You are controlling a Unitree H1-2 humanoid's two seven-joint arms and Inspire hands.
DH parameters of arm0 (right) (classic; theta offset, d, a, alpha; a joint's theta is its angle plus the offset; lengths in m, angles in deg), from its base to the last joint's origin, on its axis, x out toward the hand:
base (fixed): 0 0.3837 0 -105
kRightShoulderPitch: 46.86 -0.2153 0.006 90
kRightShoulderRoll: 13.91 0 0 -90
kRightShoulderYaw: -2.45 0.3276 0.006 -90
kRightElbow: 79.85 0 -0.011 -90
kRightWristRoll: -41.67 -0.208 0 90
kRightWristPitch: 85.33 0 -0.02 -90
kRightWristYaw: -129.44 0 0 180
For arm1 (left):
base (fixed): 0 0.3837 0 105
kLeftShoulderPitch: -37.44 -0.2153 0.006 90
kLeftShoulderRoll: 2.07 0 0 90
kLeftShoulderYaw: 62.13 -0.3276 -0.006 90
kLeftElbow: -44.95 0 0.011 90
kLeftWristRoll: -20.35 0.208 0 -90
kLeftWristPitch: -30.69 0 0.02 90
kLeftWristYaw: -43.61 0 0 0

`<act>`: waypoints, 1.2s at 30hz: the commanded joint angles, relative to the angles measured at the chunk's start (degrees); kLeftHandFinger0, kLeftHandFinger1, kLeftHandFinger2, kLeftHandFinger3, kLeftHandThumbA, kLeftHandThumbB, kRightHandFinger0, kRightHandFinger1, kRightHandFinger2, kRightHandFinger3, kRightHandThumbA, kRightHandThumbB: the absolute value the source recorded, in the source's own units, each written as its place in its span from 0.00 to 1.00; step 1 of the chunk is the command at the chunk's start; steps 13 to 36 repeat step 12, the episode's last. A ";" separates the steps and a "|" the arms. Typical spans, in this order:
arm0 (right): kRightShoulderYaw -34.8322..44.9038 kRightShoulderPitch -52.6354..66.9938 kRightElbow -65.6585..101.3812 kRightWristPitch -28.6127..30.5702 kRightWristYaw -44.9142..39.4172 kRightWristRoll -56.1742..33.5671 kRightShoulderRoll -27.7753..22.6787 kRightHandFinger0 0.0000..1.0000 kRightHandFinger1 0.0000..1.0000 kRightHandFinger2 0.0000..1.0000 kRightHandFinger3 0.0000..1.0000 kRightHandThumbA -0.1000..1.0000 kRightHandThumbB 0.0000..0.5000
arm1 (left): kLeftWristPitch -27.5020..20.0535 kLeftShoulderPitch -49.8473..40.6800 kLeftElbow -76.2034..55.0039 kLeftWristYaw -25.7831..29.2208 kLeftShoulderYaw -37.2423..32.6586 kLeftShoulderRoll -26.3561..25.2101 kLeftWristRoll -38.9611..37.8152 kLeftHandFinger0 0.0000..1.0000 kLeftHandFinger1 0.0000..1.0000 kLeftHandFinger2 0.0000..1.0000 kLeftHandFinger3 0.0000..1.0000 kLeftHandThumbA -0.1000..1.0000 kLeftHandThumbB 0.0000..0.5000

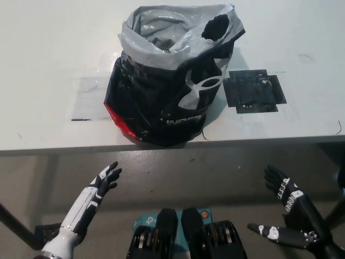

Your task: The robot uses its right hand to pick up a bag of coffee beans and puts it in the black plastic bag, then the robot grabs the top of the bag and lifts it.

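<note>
Black plastic bag (172, 81) stands upright at upper centre, its open top well above both empty, spread-fingered hands: right hand (283, 189) lower right, left hand (105, 178) lower left.

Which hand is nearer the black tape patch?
The black right hand, below the table edge under the black tape patch; the white left hand is across, lower left.

A lab or test room is suggested: a plain white table (48, 81) marked with a black tape patch (254, 90) at right and clear tape (86, 102) at left.
</note>
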 commanded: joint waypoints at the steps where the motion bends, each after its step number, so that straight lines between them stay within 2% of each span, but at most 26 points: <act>1: -1.64 0.41 0.02 4.73 4.06 -0.21 -1.17 1.00 1.00 1.00 1.00 1.00 0.39 | -3.01 -0.41 -1.64 -0.96 0.29 -0.91 -1.79 1.00 1.00 1.00 1.00 1.00 0.67; 5: -2.87 0.88 -0.05 5.13 4.72 -0.98 -1.93 1.00 1.00 1.00 1.00 1.00 0.35 | -3.16 -0.68 -1.63 -1.03 0.16 -1.08 -1.68 1.00 1.00 1.00 1.00 1.00 0.70; 8: -3.96 1.27 0.07 4.95 6.12 -0.88 -2.34 1.00 1.00 1.00 1.00 1.00 0.42 | -2.88 -0.97 -1.68 -1.32 0.18 -1.15 -2.26 1.00 1.00 1.00 1.00 1.00 0.73; 36: -4.68 1.44 0.65 4.16 6.77 -1.14 -2.73 1.00 1.00 1.00 1.00 1.00 0.41 | -2.99 -0.98 -1.59 -1.17 0.15 -1.15 -2.04 1.00 1.00 1.00 1.00 1.00 0.73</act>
